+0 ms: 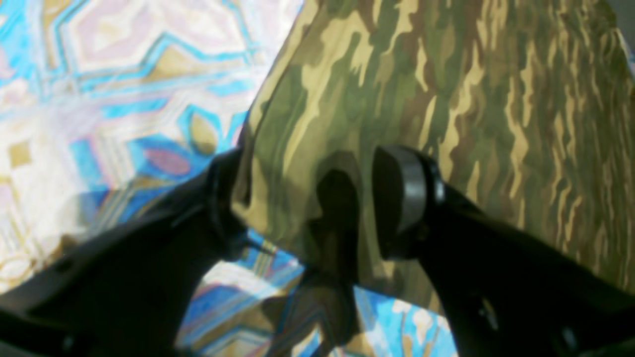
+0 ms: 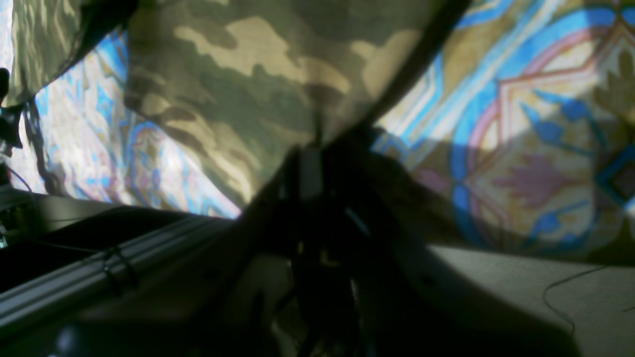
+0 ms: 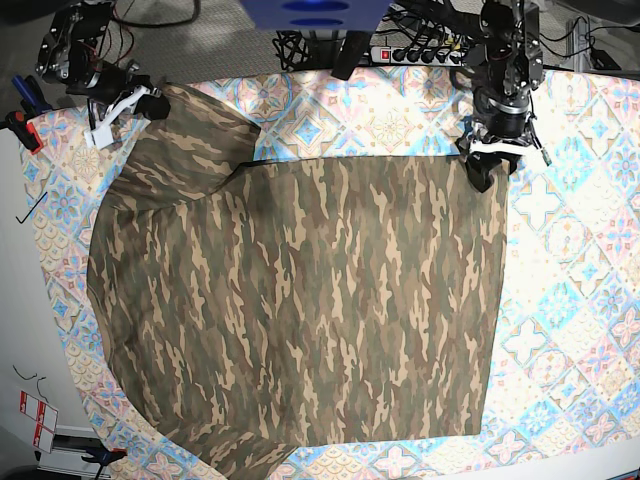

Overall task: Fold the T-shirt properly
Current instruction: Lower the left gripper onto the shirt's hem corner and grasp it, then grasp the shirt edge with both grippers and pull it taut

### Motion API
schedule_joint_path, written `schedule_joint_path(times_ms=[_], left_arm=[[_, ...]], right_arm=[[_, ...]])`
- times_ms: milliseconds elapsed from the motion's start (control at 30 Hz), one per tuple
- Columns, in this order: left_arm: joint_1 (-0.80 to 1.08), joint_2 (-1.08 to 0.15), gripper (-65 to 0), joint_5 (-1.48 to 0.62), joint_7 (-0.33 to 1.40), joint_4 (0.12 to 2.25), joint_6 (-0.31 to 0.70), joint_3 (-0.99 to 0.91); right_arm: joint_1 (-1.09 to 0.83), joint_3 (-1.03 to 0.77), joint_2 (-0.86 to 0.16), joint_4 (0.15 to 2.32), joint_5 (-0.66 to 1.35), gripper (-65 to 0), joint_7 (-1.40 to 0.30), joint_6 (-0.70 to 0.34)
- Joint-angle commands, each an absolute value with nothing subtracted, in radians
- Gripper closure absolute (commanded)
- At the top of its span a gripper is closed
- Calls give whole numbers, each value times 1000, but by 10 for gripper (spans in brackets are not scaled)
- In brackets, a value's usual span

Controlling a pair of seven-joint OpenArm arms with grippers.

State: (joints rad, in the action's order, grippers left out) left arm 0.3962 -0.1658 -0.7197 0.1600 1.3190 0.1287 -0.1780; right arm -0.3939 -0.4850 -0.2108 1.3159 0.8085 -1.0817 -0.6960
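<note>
The T-shirt lies spread across most of the patterned tablecloth on the table, filling the middle and lower left of the base view. At upper left, the right claw is pressed together, pinching a raised corner of the cloth, likely to carry it over for a fold. At upper right, the left claw stands spread astride the shirt's edge, apparently poised to grip
</note>
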Motion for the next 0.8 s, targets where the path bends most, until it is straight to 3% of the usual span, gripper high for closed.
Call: schedule_joint_path(times_ms=[0,67,167,200,767], left_arm=[[406,-153,-356,-723,226,1311,108,-171],[407,-142,-264,-723,226,1311,108,-176],[412,-140,-17,-720,226,1310,108,-171],[414,-140,0,-722,226,1310,108,-171],[503,-147,0,-727,226,1488,104,-179]], right_arm=[[-400,-487,-223,1328,799,0,-1090,-698],[-401,-487,-223,1328,799,0,-1090,-698],[-401,-489,-223,1328,799,0,-1090,-698],[-401,-489,-223,1330,799,0,-1090,-698],[-421,-493,-223,1544,802,0,-1159,-698]])
